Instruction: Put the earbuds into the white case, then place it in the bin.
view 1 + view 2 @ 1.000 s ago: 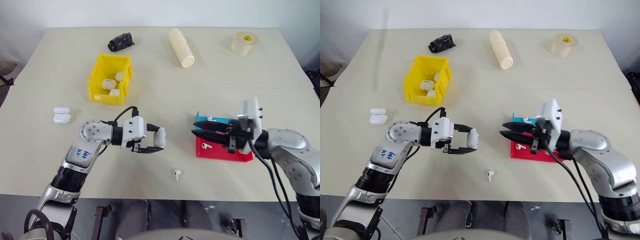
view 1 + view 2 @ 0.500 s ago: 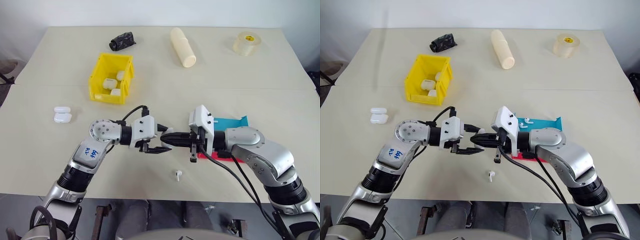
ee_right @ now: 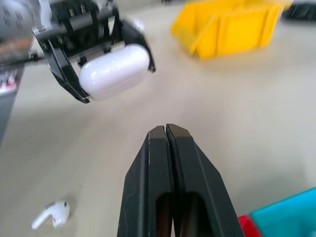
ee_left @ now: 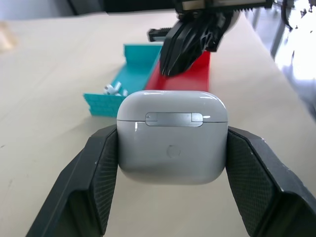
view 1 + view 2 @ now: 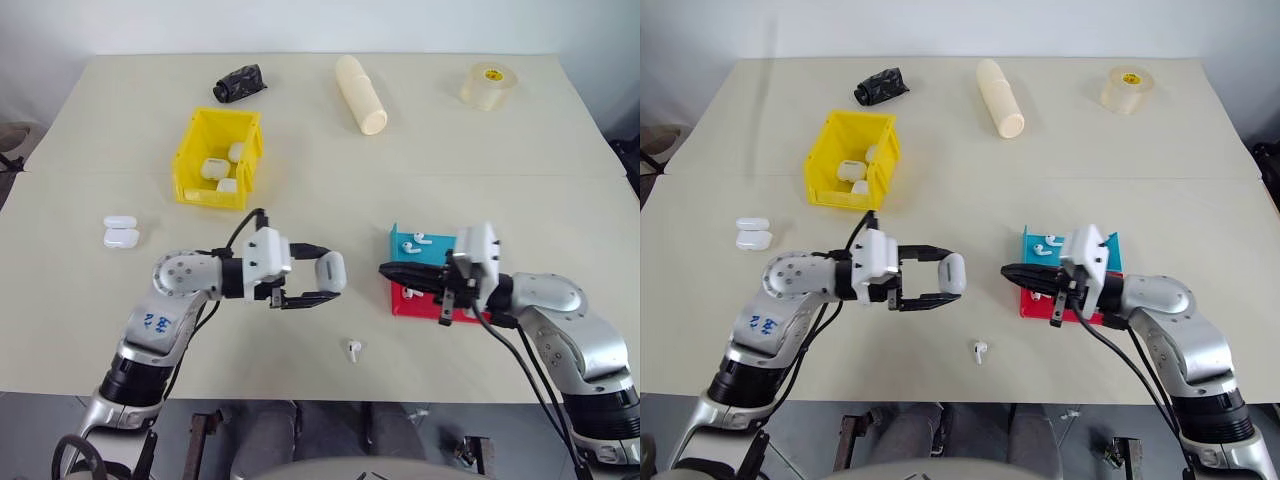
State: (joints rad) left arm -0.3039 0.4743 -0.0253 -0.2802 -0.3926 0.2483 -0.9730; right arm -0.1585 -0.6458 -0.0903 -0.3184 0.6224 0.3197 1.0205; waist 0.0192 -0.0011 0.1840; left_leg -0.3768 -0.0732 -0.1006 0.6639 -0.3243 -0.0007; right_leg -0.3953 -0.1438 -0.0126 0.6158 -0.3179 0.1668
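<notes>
White case (image 4: 172, 137) clamped in left gripper (image 5: 322, 285), facing apparently closed, empty right gripper (image 3: 166, 136).

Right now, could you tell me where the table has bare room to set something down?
Free: the wide strip between the yellow bin and the tape roll, below the foam cylinder; also the right edge beyond the trays. Crowded: the front middle, where the left gripper holds the white case, near the right gripper and a loose earbud.
</notes>
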